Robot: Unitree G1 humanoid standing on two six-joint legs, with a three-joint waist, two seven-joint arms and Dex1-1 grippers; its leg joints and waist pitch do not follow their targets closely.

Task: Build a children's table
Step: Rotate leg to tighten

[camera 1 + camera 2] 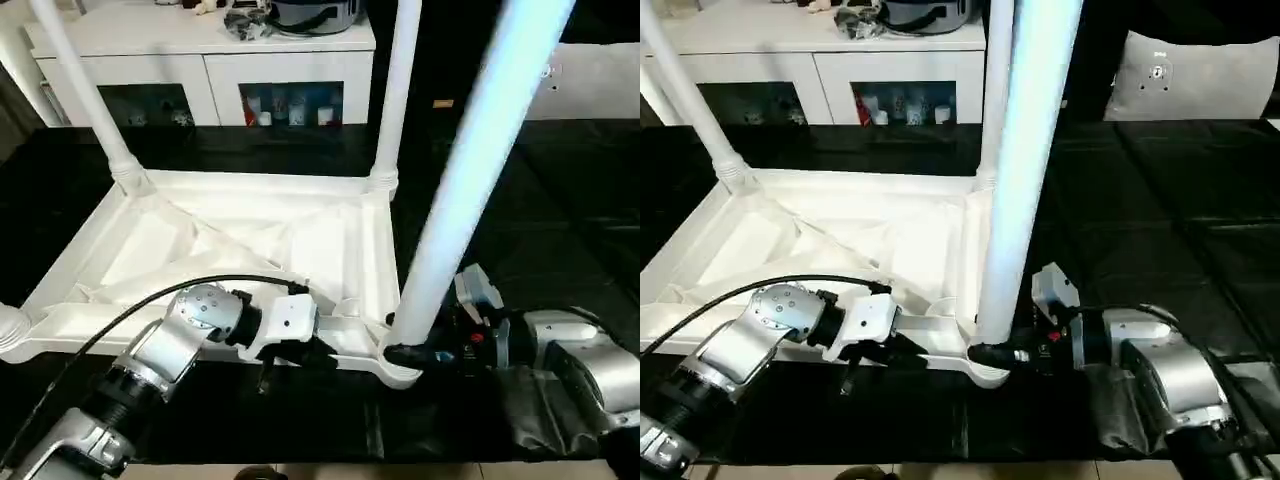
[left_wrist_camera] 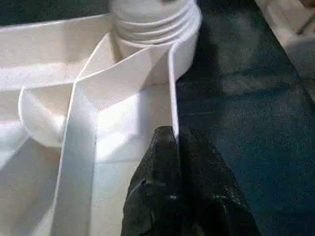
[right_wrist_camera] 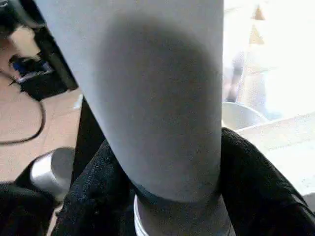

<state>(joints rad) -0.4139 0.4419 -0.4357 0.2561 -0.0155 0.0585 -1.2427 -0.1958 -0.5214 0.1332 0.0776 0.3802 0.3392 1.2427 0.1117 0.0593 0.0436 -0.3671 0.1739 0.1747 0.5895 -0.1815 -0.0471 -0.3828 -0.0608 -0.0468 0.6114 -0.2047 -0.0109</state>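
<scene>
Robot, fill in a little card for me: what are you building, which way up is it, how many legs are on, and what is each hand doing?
building: children's table
way up: upside down on the black mat, ribs showing
legs standing in corners: three visible
left gripper: jaws shut on the tabletop's near rim
right gripper: jaws around the bottom of the near leg, at its corner socket
behind: white cabinet with glass doors

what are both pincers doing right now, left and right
Left pincer: shut on the table top's rim.
Right pincer: closed around the near-right leg, low by its socket.
</scene>
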